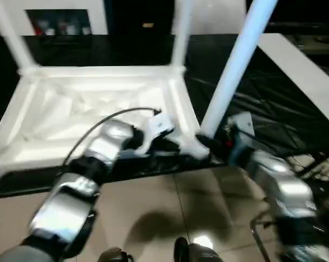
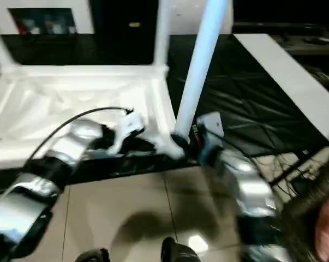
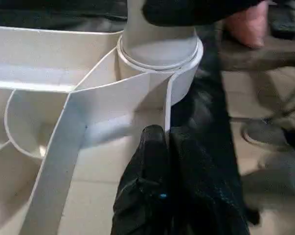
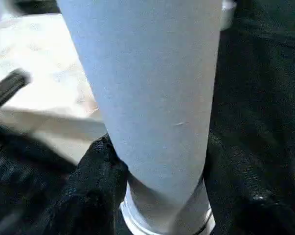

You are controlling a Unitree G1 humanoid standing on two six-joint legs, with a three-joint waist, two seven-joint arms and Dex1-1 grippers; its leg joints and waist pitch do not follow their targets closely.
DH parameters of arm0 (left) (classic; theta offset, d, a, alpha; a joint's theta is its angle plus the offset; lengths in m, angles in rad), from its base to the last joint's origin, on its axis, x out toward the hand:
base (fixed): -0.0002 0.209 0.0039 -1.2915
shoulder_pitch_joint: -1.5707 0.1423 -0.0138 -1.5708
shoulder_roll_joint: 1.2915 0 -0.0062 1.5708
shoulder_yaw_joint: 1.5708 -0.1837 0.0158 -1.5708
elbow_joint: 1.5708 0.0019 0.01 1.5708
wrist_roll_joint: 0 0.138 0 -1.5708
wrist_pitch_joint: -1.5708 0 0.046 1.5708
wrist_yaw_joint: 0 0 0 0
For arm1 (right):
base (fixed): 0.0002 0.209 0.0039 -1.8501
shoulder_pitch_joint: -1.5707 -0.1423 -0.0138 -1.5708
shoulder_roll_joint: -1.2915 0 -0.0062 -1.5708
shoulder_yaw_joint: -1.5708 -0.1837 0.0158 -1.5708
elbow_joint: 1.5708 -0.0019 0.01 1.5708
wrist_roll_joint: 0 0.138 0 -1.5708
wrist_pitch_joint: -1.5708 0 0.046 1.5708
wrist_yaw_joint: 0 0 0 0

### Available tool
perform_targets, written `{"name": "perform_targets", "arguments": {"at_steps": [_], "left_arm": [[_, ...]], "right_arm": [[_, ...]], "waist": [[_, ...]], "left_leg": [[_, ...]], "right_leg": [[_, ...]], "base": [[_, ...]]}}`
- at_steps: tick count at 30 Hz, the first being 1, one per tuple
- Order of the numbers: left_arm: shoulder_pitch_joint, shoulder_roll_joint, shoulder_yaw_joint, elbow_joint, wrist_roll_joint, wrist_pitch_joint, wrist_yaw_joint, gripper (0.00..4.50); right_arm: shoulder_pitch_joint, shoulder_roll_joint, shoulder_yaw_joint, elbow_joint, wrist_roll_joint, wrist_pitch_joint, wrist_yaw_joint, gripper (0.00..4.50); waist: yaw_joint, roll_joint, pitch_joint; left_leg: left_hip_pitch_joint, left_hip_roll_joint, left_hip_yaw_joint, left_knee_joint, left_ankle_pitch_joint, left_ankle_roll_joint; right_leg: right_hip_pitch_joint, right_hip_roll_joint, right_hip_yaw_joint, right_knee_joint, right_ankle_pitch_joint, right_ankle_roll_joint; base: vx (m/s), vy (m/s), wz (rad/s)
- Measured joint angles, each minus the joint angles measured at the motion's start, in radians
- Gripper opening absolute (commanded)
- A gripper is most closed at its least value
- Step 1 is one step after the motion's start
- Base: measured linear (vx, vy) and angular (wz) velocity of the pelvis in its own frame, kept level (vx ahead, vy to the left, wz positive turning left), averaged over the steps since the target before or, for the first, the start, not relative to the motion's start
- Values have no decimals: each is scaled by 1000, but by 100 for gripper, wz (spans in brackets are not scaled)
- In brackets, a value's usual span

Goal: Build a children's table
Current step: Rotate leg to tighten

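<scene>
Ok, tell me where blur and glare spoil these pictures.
Left eye view: the right forearm smears with motion blur, and a bright glare spot sits on the floor tiles. Right eye view: the same forearm streaks. Left wrist view: the corner socket is fairly clear, its surroundings soft. Right wrist view: the leg looms close and soft.

— What sort of place is this?
— A lab or workshop, by the looks: a large work table (image 1: pixel 273 93) under crinkled black sheeting, a tiled floor (image 1: pixel 169 213), loose cables (image 2: pixel 287 183) and a white cabinet (image 1: pixel 58 19) at the back.
</scene>
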Motion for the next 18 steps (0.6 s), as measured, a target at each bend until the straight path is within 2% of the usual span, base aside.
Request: {"name": "perform_targets", "arguments": {"at_steps": [1, 2, 3, 4, 5, 6, 7, 8, 12, 14, 18], "left_arm": [[-12, -20, 4, 17, 5, 5, 39, 0], [-16, -37, 5, 26, 12, 7, 74, 0], [-24, -41, 15, 22, 18, 6, 93, 0], [-25, -43, 21, 22, 18, 5, 100, 0], [-25, -48, 25, 22, 18, 4, 104, 0], [-25, -53, 24, 22, 18, 2, 106, 0], [-25, -53, 22, 17, 20, 1, 104, 0], [-25, -51, 20, 13, 26, -6, 99, 0], [-26, -32, 2, 13, 40, -65, 79, 0], [-26, -25, -6, 16, 47, -94, 65, 0], [-40, -4, -27, 45, 62, -188, 26, 0]], "right_arm": [[-14, 15, -12, 15, -13, -3, -44, 197], [-23, 34, -26, 28, -23, -6, -84, 197], [-51, 48, -32, 42, -29, -11, -115, 197], [-58, 52, -32, 49, -29, -19, -129, 197], [-63, 54, -32, 53, -30, -24, -138, 197], [-63, 54, -33, 54, -33, -31, -147, 231], [-63, 57, -34, 53, -36, -35, -152, 252], [-63, 61, -34, 52, -38, -40, -159, 252], [-52, 84, -32, 29, -48, -48, -170, 304], [-37, 85, -31, 10, -49, -53, -167, 304], [57, 40, 1, -87, -37, -48, -120, 347]], "waist": [[4, -3, 3], [13, -24, 1], [27, -50, 1], [41, -43, -1], [53, -35, -4], [59, -26, -9], [59, -24, -11], [58, -25, -12], [54, -20, -14], [54, -20, -14], [60, -20, -14]], "left_leg": [[3, -2, 9, 1, 0, 0], [9, -5, 35, 1, 0, 0], [18, -18, 50, 4, 0, -1], [11, -21, 38, 16, -12, 10], [1, -31, 16, 15, -19, 20], [-2, -37, -6, -4, 2, 10], [-3, -31, -8, -12, 23, -6], [-5, -29, -7, -11, 25, -8], [-7, -27, -2, -20, 24, -9], [-8, -26, -1, -23, 24, -8], [-14, -24, 0, -25, 22, -4]], "right_leg": [[-9, -3, 26, 70, -34, -15], [-4, -3, 74, 127, -61, -19], [-26, -4, 107, 135, -59, 28], [-24, -1, 106, 135, -60, 27], [-26, 2, 104, 131, -60, 27], [-26, 9, 97, 122, -57, 22], [-26, 17, 94, 117, -47, 15], [-27, 18, 94, 114, -35, 12], [-27, 19, 93, 99, -27, 3], [-27, 19, 93, 92, -25, 3], [-28, 19, 92, 84, -23, 5]], "base": [[-97, 9, 7], [11, -87, 22], [75, -125, -1], [75, -125, -1], [64, -73, -26], [84, -43, -16], [84, -43, -16], [0, 0, 0], [0, 0, 0], [0, 0, 0], [0, 0, 0]]}}
